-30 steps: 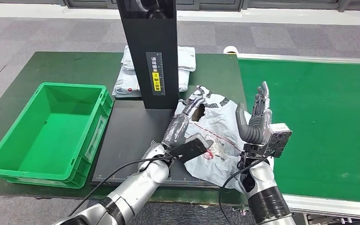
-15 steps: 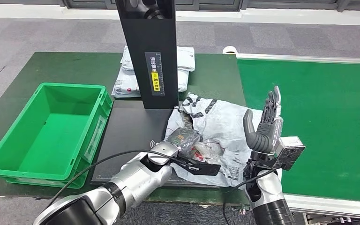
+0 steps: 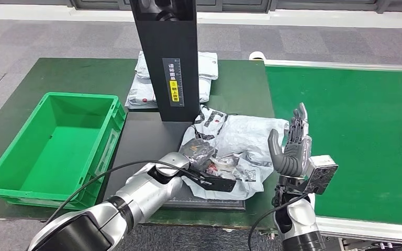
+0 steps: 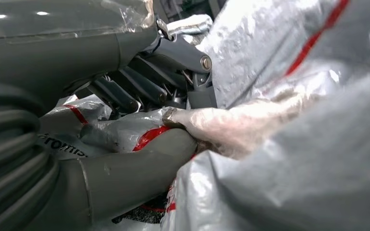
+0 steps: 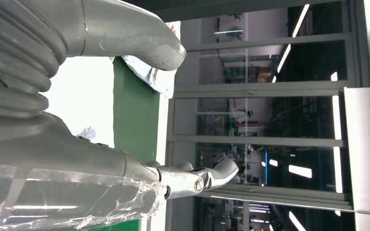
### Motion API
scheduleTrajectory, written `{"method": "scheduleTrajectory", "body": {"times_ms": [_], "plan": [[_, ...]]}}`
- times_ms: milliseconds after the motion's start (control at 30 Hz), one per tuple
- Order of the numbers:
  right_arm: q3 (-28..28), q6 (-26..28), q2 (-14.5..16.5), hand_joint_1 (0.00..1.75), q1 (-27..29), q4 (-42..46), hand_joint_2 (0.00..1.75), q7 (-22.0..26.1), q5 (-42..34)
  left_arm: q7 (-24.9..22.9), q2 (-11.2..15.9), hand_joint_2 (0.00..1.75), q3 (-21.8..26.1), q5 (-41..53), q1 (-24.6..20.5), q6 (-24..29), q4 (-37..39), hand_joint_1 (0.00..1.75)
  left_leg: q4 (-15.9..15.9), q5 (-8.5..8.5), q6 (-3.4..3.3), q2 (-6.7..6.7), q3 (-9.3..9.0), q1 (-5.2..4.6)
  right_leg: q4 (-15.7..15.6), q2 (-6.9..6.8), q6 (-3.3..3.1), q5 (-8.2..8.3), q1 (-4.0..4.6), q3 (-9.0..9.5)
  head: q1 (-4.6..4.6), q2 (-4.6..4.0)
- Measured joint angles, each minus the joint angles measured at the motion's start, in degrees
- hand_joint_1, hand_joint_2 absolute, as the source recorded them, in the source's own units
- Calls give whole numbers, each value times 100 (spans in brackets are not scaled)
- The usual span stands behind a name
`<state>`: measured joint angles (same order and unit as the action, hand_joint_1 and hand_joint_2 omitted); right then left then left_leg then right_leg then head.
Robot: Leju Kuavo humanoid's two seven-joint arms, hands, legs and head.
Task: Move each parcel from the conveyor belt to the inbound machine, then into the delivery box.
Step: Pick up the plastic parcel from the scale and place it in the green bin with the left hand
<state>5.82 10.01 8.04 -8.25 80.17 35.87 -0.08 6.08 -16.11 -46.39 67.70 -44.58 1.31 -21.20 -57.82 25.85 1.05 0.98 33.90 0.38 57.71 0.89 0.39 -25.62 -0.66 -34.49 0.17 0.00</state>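
I see the parcel (image 3: 241, 149), a crumpled grey plastic bag with black and red print, lying on the scanner plate's (image 3: 141, 151) right edge. My left hand (image 3: 201, 154) grips it; my right hand (image 3: 290, 146) is spread, empty.

Yellow-and-white label (image 3: 174, 82) on black scanner column (image 3: 165, 57) carried Chinese characters, too small to read; parcel (image 3: 241, 146) print illegible.
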Motion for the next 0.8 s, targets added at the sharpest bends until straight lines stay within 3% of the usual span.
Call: {"method": "scheduleTrajectory", "body": {"times_ms": [200, 300, 533, 633, 733, 800], "plan": [[-79, 32, 5, 0, 373, 404, 175, -75, -55, -230, 261, 175, 633, -27, 11, 2207, -491, 175, 1, -1, 1, -1, 0, 0, 0, 1, 0, 0, 2, -1, -1, 0], [-80, 81, 8, 0, 573, 618, 175, -114, -58, -468, 492, 175, 1154, 295, 111, 2978, -1035, 175, 3, 1, 2, -3, 0, 0, 0, 3, -2, -1, 4, -3, -1, 0], [-80, 114, 22, 0, 702, 818, 175, -182, -61, -705, 808, 175, 2068, 877, 375, 3322, -1969, 175, 4, 0, 2, -1, 3, 4, 1, 2, -4, -3, 4, -1, 1, 0], [-80, 111, 23, 0, 720, 829, 175, -253, -79, -1353, 1040, 175, 2329, 1648, 542, 3747, -2408, 175, 4, 1, 3, -11, 2, 3, 2, 10, -4, -3, 3, -2, 1, 0], [-80, 87, 22, 0, 750, 827, 175, -282, -104, -2047, 1471, 175, 2556, 2118, 688, 3858, -2974, 175, 4, 2, 4, -24, -2, 3, 2, 20, -5, -3, 4, -7, -1, 0], [-80, 78, 22, 0, 766, 826, 175, -280, -115, -2248, 1741, 175, 2644, 2165, 757, 3861, -3229, 175, 4, 1, 7, -22, -1, 3, 2, 18, -8, -4, 11, -8, -2, 0]]}}
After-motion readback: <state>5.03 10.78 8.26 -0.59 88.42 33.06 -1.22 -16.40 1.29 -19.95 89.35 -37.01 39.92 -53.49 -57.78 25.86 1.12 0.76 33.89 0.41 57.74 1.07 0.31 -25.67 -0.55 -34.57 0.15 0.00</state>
